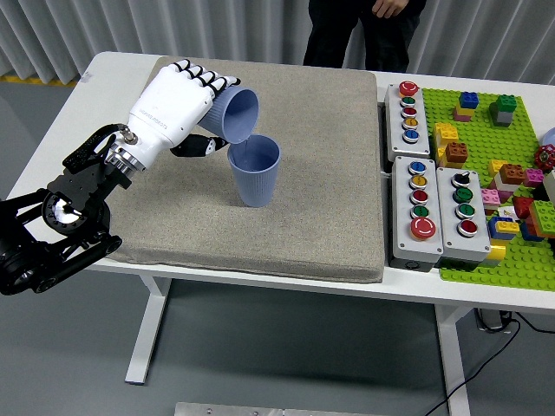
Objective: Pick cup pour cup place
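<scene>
A blue cup stands upright near the middle of the grey mat. My left hand, white with black finger joints, is shut on a second blue cup. That cup is tipped on its side, its mouth facing right and down over the standing cup's rim. The two cups are very close at the rim; I cannot tell whether they touch. The right arm is out of view.
Three grey button boxes stand right of the mat. A green baseplate with several coloured bricks lies at the far right. A person in dark clothes stands at the far side.
</scene>
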